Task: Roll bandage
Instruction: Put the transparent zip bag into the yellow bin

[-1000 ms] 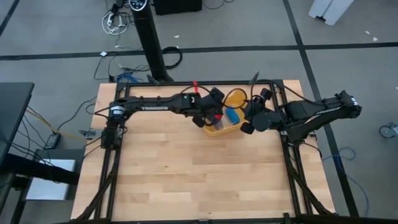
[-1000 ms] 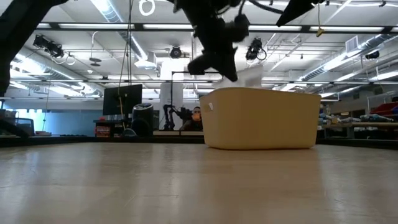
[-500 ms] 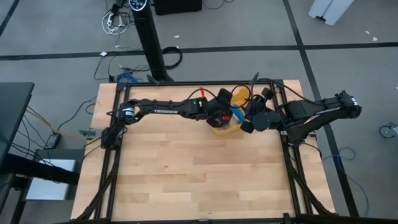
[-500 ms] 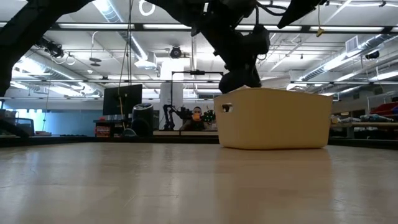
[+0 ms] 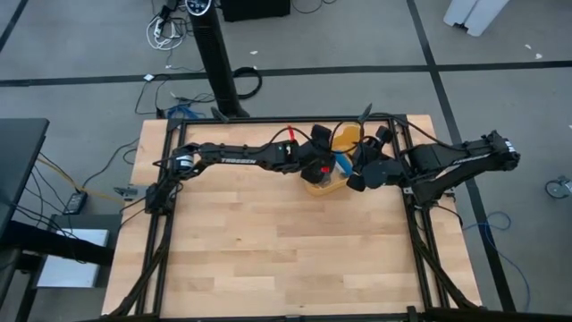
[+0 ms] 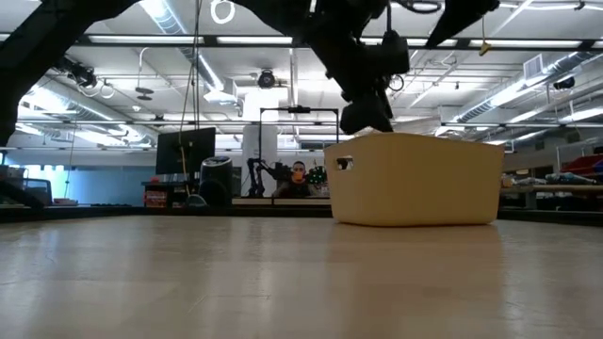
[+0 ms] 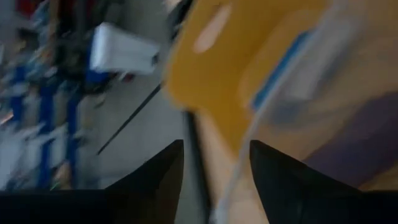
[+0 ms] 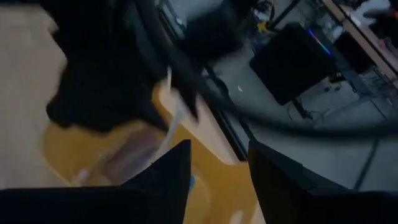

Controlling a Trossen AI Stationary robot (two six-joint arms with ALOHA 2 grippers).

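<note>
The yellow tub (image 5: 332, 170) stands on the table just right of the centre, toward the far side. The blue bandage (image 5: 340, 165) lies inside it, partly hidden by my arms. A clear wrapper with a blue edge (image 7: 280, 81) also lies in the tub. My left gripper (image 5: 323, 166) reaches across from the left and dips over the tub's left rim (image 6: 367, 118), its fingers (image 7: 155, 180) open. My right gripper (image 5: 357, 175) is above the tub's right side. It points into the tub, open (image 8: 214, 180), with nothing between its fingers. My left gripper stands open over the tub with the clear wrapper's thin edge (image 7: 239, 174) running past the gap between its fingers; I cannot tell whether a finger touches it. My right gripper is well above the tub's right rim (image 8: 205, 186) and does not touch it.
A black frame (image 5: 407, 192) runs round the table, and the right arm's base is fixed to its right rail. The wooden top (image 5: 268, 250) spreads toward the near edge. Beyond the table's far side a person (image 6: 300, 172) sits in the room.
My left gripper has moved toward the table's right edge. The pale wrapper that hung from it above the tub now shows only a little in the low view. The tub has slid a little toward the right edge.
</note>
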